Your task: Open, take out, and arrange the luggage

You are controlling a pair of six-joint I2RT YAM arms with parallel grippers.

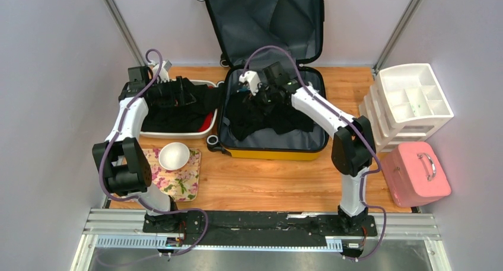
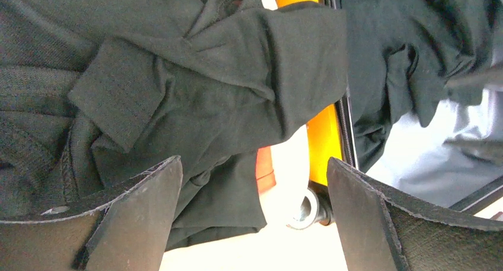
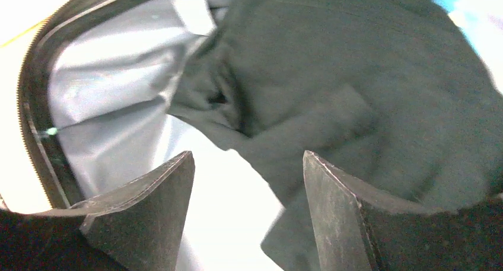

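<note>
"Yellow shell, black zipper: where is the luggage [image 1: 261, 22] lying?"

"Directly under the right gripper [image 3: 248, 158]. It is open, its lid stood up behind that gripper and the grey-lined lower half flat on the wooden table [image 1: 279, 182]."

"What is in that lower half?"

"Crumpled black clothes [image 1: 267, 120]. The right gripper hangs just above them, fingers [image 3: 148, 211] spread, with only cloth and pale lining seen through the gap. Nothing is pinched between them."

"And the left gripper [image 2: 254, 161]?"

"Its jaws stand wide apart, holding nothing. Below it lies more black clothing [image 2: 196, 99], heaped in a white tray [image 1: 172, 133]. One fold spills over the tray's edge toward the luggage, whose yellow wall and a wheel show past the far fingertip."

"So the tray and the luggage are close?"

"Just beside each other, with the tray on the left gripper's side."

"Anything nearer the arm bases?"

"A white bowl [image 1: 174, 155] on a floral mat [image 1: 184, 182], back from the left gripper toward its base. Well off to the right gripper's outer side stand a white drawer unit [image 1: 415, 99] and a pink case [image 1: 415, 173]."
</note>
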